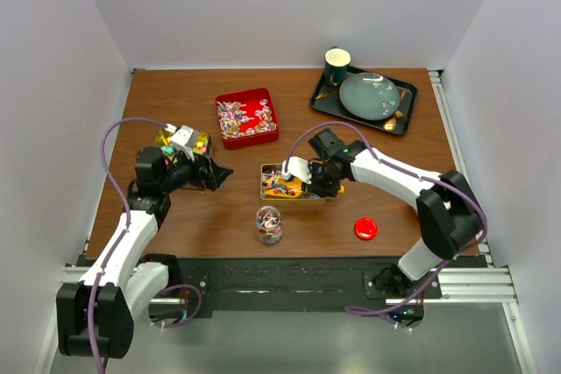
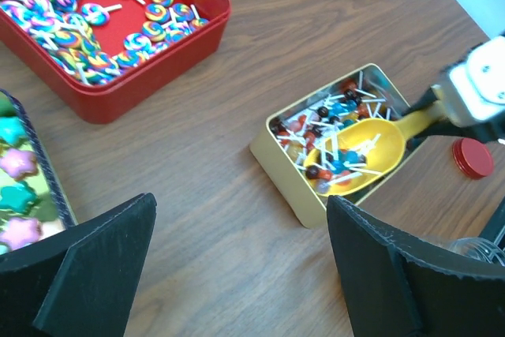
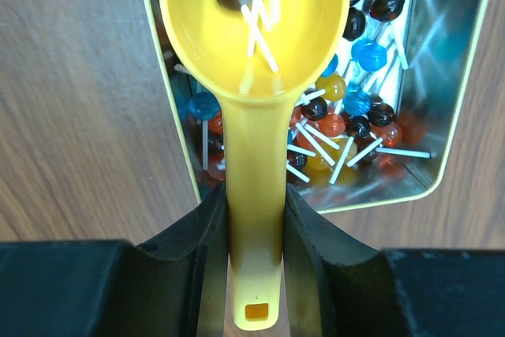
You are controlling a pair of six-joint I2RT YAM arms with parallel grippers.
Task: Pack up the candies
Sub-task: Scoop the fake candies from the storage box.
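R gripper (image 3: pixel 254 215) clenched on yellow scoop (image 3: pixel 252 29) handle, L gripper (image 2: pixel 241 242) released; recommend lifting scoop level out of gold tin (image 3: pixel 467 116) so lollipops (image 3: pixel 368 56) don't spill.

Brown wooden table (image 1: pixel 175 102), plain white walls (image 1: pixel 263 6) around, soft even light

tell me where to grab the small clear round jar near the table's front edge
The small clear round jar stands upright, candies inside, its red round lid lying apart, to its right. Best gripped around its curved side wall, the open left gripper coming in level from the jar's left, which likely keeps the mouth free.
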